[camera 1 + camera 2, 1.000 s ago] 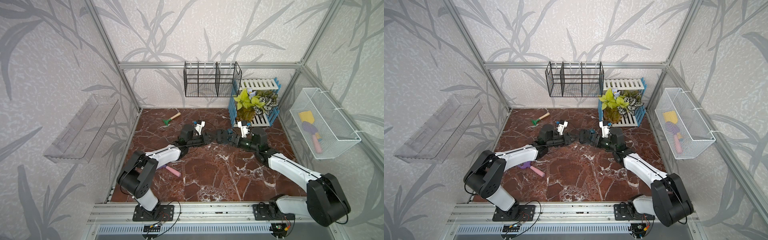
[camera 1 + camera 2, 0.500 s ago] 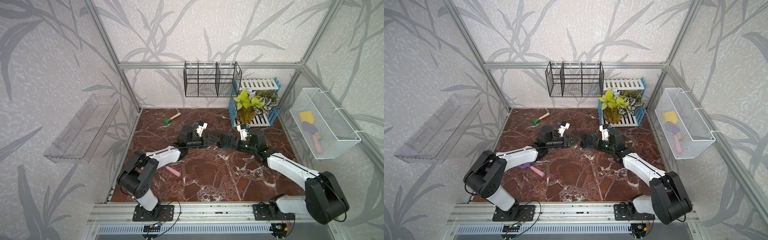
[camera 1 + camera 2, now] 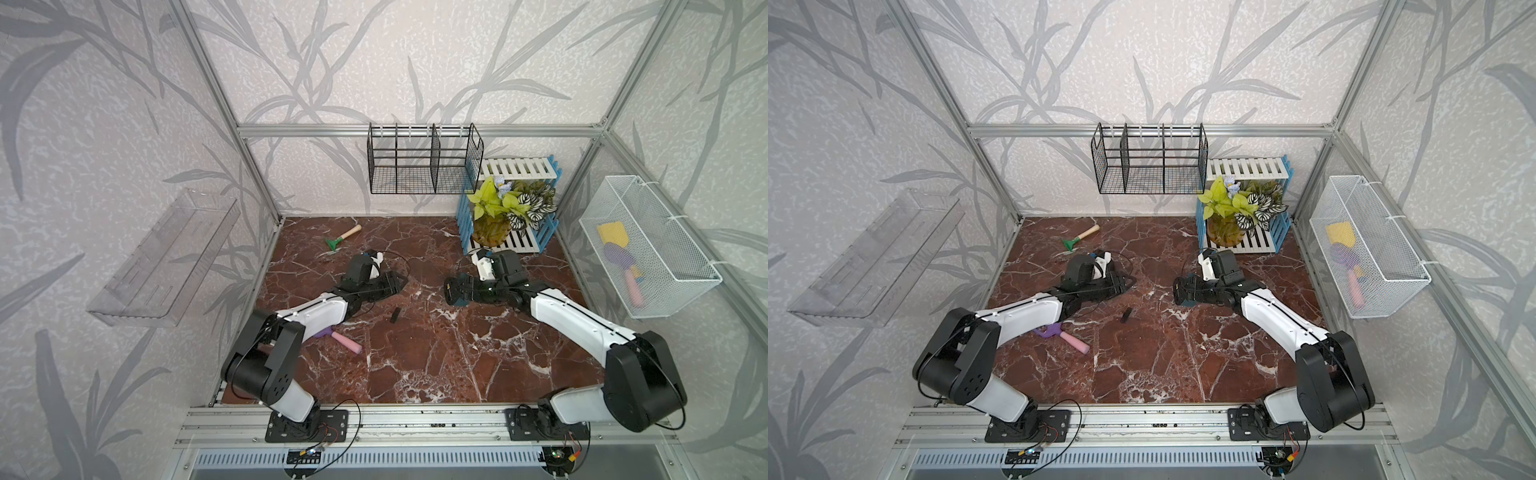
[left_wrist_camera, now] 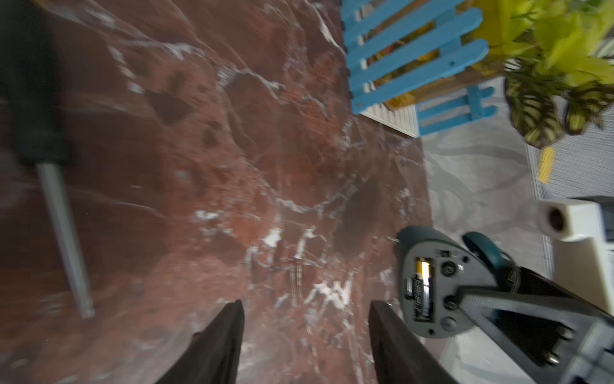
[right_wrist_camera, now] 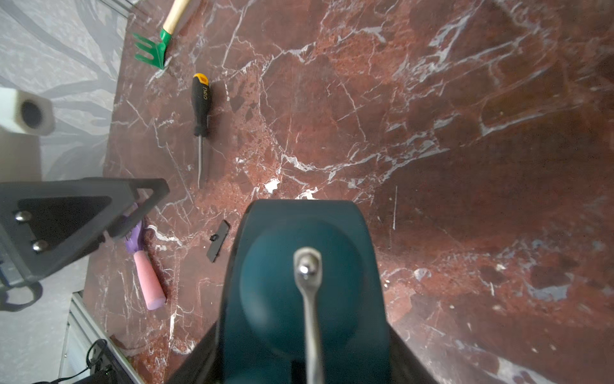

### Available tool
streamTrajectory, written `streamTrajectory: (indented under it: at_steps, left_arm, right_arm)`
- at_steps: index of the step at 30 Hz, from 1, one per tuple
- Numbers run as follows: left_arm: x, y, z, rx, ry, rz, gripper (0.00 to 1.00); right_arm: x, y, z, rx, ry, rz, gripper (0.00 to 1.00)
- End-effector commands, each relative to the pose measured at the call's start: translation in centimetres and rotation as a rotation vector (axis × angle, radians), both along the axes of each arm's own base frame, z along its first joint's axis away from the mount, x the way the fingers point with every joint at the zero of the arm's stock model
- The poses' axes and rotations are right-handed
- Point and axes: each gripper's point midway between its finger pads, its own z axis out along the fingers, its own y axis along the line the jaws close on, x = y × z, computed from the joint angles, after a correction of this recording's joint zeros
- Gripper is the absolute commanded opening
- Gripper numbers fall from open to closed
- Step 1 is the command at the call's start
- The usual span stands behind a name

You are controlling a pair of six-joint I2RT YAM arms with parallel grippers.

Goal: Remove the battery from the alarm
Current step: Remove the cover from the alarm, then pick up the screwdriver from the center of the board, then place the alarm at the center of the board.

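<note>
My right gripper [image 5: 302, 345] is shut on the dark-teal alarm [image 5: 299, 282] and holds it well above the marble floor, as both top views show [image 3: 458, 300] [image 3: 1185, 300]. In the left wrist view the alarm's grey back [image 4: 445, 299] faces the camera. Its compartment is uncovered, and the battery [image 4: 420, 292] lies inside with its bright end showing. My left gripper [image 4: 304, 309] is open and empty. It hovers a short way left of the alarm [image 3: 399, 284], touching nothing.
A black-handled screwdriver [image 5: 201, 106] and a small flat black piece [image 5: 218, 241] lie on the floor between the arms. A green rake [image 3: 343, 239] lies at the back left and a pink-handled tool [image 3: 345, 340] by the left arm. A blue-and-white plant rack [image 3: 507, 212] stands at the back right.
My left gripper has pulled back to the left, away from the alarm, and its jaws have spread wider. The gap between the two grippers has grown. The right gripper still holds the alarm.
</note>
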Motion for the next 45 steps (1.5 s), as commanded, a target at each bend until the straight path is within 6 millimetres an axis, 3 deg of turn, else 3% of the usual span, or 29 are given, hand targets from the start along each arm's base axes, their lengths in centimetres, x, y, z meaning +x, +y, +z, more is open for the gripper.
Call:
streamTrajectory:
  at_steps: [1,5,9,13,17,27,34,37,42,45]
  left_arm:
    - [0.7,6.2,-1.2,0.324,-0.047,0.159,0.67]
    - [3.3,8.3,-2.2,0.444,0.003,0.161,0.66]
    - [6.8,8.5,-3.9,0.574,0.088,0.144,0.64]
    - [9.7,8.9,-4.4,0.672,0.135,0.158,0.63]
    - [11.0,8.3,-5.3,0.728,0.23,0.098,0.63]
    - [12.9,7.2,-7.8,0.778,0.353,0.024,0.55]
    - [12.8,6.3,-9.8,0.745,0.41,-0.005,0.41]
    - [12.4,6.4,-10.4,0.746,0.431,-0.013,0.39]
    - [11.8,5.9,-9.8,0.703,0.44,-0.029,0.23]
    - [11.7,4.9,-7.6,0.631,0.398,-0.034,0.13]
  right_arm:
    - [-1.3,2.5,1.4,0.099,0.006,0.167,0.35]
    - [-1.4,3.6,1.2,0.191,0.064,0.228,0.35]
    - [-1.2,3.7,0.3,0.243,0.134,0.231,0.35]
    - [-1.3,3.6,-0.1,0.229,0.164,0.248,0.35]
    - [-1.4,3.0,-0.2,0.197,0.171,0.234,0.34]
    - [-0.9,2.4,0.7,0.209,0.134,0.208,0.34]
    - [-0.8,2.0,1.3,0.217,0.106,0.194,0.34]
    - [-1.0,1.9,0.9,0.219,0.116,0.191,0.34]
    - [-1.3,2.2,-0.8,0.288,0.189,0.186,0.36]
    - [-1.9,2.8,-2.1,0.35,0.245,0.21,0.39]
